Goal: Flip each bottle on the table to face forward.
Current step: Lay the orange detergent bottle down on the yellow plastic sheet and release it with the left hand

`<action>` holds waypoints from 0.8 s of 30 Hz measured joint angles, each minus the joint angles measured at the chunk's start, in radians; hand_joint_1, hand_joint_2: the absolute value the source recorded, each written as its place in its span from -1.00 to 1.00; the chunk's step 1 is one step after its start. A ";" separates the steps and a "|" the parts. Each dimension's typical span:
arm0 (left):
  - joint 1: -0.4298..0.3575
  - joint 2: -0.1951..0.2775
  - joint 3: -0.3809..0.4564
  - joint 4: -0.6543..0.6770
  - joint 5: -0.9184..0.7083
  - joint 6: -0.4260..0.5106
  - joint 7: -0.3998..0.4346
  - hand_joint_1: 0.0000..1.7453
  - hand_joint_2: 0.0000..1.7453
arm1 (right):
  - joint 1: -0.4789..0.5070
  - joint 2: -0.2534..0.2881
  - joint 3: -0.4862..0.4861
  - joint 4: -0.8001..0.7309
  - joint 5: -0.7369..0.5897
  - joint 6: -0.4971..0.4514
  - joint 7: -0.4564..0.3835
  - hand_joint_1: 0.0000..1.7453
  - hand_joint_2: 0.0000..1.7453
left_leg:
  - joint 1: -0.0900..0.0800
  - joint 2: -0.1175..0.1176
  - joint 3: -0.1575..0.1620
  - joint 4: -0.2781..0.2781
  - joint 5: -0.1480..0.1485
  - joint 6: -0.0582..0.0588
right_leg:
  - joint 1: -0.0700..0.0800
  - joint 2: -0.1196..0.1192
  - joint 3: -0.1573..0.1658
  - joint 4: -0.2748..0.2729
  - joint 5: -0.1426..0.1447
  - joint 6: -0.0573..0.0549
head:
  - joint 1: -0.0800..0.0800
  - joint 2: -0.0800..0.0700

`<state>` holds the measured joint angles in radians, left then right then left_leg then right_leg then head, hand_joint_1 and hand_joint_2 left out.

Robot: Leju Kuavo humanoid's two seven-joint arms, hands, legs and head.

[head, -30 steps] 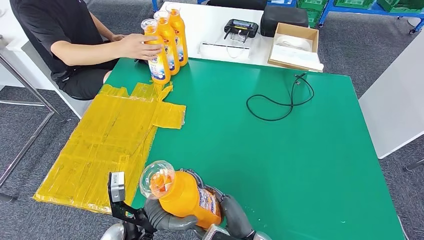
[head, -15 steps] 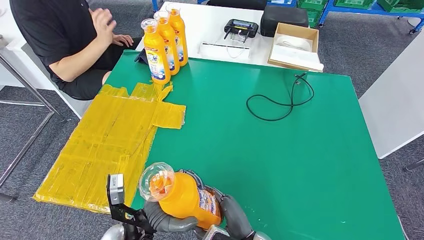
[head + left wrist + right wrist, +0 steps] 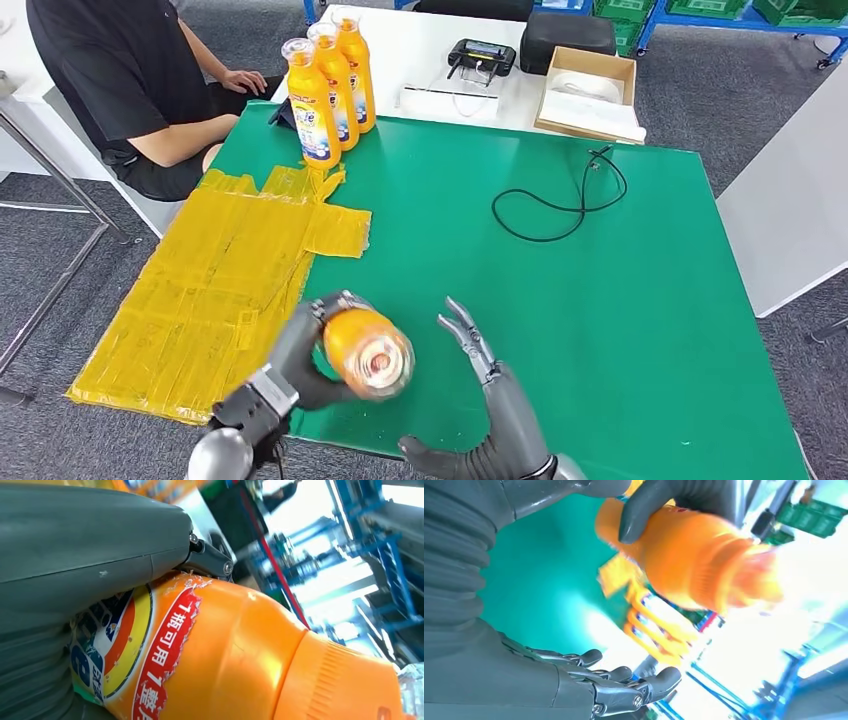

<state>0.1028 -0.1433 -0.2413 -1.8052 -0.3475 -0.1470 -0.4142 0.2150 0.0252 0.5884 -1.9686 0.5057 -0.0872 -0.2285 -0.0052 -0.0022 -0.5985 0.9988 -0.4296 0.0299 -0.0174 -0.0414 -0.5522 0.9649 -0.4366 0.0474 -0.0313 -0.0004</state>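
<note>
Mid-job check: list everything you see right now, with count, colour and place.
held bottle: one, orange, in the left hand over the table's near edge, cap toward the camera
standing bottles: three, orange, upright in a row at the far left corner
table: one, green top
tape patch: one, yellow, left part of the table, running past its edge
cable: one, black, looped at far right centre
white table: one, behind the green one
cardboard box: one, brown, on the white table
black device: one, on the white table
person: one, black shirt, seated far left
left hand: grips the held bottle
right hand: fingers spread, beside the bottle
</note>
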 joint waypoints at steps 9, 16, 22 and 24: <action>-0.054 -0.021 0.072 0.009 -0.356 0.167 0.038 1.00 1.00 | -0.001 0.013 -0.022 -0.070 -0.019 0.014 -0.034 -1.00 1.00 | 0.000 0.000 -0.001 0.000 0.000 0.000 | 0.000 0.000 -0.001 0.000 0.000 0.000 | 0.000 0.000; -0.180 0.049 0.067 0.223 -0.891 0.328 0.210 1.00 1.00 | -0.026 0.013 -0.023 -0.080 -0.053 0.041 -0.047 -1.00 1.00 | 0.000 0.000 0.000 0.000 0.001 0.000 | 0.000 0.000 0.000 0.000 0.000 0.000 | 0.000 0.000; -0.245 0.108 0.067 0.435 -0.985 0.323 0.257 1.00 1.00 | -0.034 0.011 -0.023 -0.080 -0.072 0.053 -0.051 -1.00 1.00 | 0.000 0.002 -0.001 0.000 0.001 0.000 | 0.000 0.001 0.000 0.001 0.001 0.000 | 0.000 0.000; -0.255 0.119 0.067 0.474 -0.987 0.322 0.260 1.00 1.00 | -0.035 0.010 -0.023 -0.080 -0.075 0.053 -0.051 -1.00 1.00 | 0.000 0.002 -0.001 0.000 0.001 0.000 | 0.000 0.001 -0.001 0.001 0.001 0.000 | 0.000 0.000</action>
<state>-0.1521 -0.0238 -0.1740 -1.3315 -1.3350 0.1755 -0.1545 0.1798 0.0355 0.5653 -2.0485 0.4312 -0.0340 -0.2800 -0.0053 0.0001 -0.5995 0.9988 -0.4286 0.0297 -0.0176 -0.0403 -0.5528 0.9655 -0.4361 0.0478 -0.0313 -0.0004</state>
